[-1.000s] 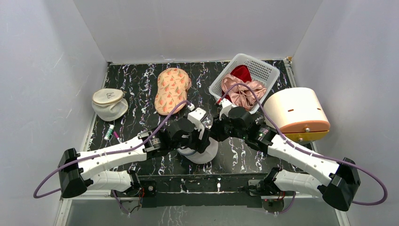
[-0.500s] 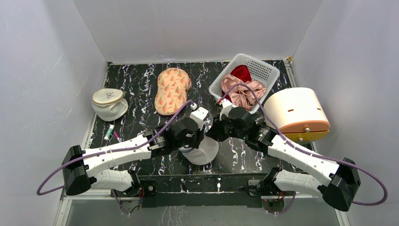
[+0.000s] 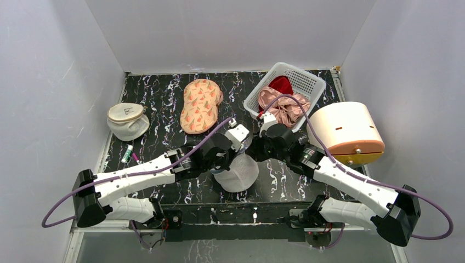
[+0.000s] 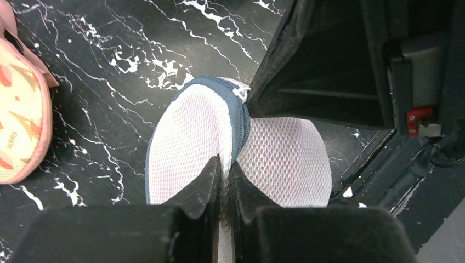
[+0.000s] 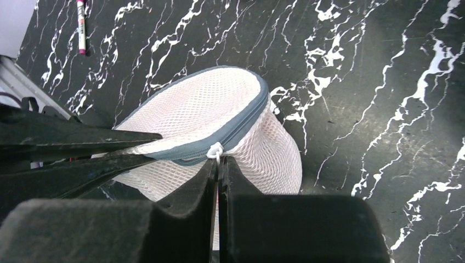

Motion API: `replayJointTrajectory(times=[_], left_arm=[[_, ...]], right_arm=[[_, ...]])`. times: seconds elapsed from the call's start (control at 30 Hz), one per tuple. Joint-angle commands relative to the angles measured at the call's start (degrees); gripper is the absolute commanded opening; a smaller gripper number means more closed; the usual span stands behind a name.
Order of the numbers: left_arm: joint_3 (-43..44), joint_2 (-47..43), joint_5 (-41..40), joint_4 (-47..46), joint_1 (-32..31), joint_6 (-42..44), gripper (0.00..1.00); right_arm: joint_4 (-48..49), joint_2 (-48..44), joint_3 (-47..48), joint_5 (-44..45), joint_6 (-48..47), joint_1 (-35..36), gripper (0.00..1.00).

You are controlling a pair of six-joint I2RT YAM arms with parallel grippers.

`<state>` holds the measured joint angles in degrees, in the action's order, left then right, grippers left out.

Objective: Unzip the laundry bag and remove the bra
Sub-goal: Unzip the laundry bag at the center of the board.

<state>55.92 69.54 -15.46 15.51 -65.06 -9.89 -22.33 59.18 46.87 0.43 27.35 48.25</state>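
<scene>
- Closing in over the last second, the left jaws have gone from wide apart to clenched on the laundry bag (image 3: 237, 174). The left wrist has swung toward 1 o'clock, and the bag now shows more fully below the two wrists.
- That bag sits at 6 o'clock on the worktop (image 3: 164, 104), near its front edge, with both arms meeting over it.
- Its grey zip band (image 5: 241, 125) looks shut all round the rim that shows. No bra is visible, so it is presumably inside.
- Left jaws: pinched on a fold of white mesh just below the band.
- Right jaws: clamped on the small white zip pull (image 5: 215, 149).
- Step in hand, as I judge it: both grips are set and unzipping is about to begin.
- Next move calls for the right arm to draw the pull along the curved rim. The left must hold the cloth taut so the soft bag does not simply follow.
- Both wrist views show the pull at the tip of the right jaws; from above the wrists hide it.
- Only the left wrist view shows how little mesh the left pinch holds.
- Only the top view shows the surroundings: a second mesh pouch (image 3: 127, 120) at 9 o'clock and a white basket (image 3: 307, 82) at 1 o'clock, both well apart from the bag.
</scene>
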Motion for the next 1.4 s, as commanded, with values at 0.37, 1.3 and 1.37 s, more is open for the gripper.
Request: replayJointTrajectory(times=[0.37, 1.3, 1.37], left_arm=[[1.7, -4.6, -7.3, 0.6, -0.2, 7.8, 0.0], [6.8, 4.1, -0.1, 2.4, 0.8, -11.4, 0.46], [6.3, 3.9, 0.0, 2.0, 1.2, -11.6, 0.36]], right_arm=[[-0.5, -1.3, 2.2, 4.7, -0.5, -5.3, 0.0], [5.9, -3.2, 2.2, -11.1, -2.1, -5.4, 0.0], [6.0, -3.2, 2.0, -11.6, -2.0, -5.3, 0.0]])
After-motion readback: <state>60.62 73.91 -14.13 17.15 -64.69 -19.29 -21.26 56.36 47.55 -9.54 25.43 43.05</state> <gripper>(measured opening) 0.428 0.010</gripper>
